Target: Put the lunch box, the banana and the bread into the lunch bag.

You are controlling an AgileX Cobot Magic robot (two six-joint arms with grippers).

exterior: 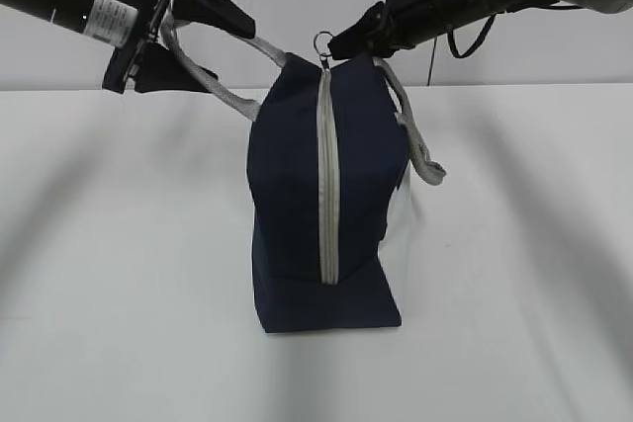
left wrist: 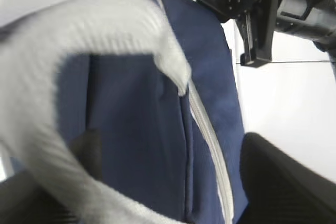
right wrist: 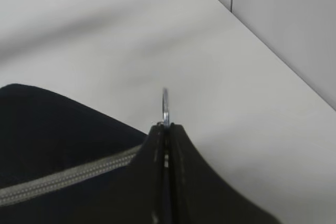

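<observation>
Exterior high; wrists close (sharing lunch bag (exterior: 326,195)).

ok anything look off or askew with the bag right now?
Nothing damaged or spilled. The lunch bag stands on end on the table, zipper closed full length. The left gripper is open around one grey handle; the right gripper is shut on the ring pull. No lunch box, banana or bread in view.

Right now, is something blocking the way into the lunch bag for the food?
Yes. The lunch bag stands upright with its grey zipper closed along the whole visible length. The right gripper is shut on the ring pull at the top.
</observation>
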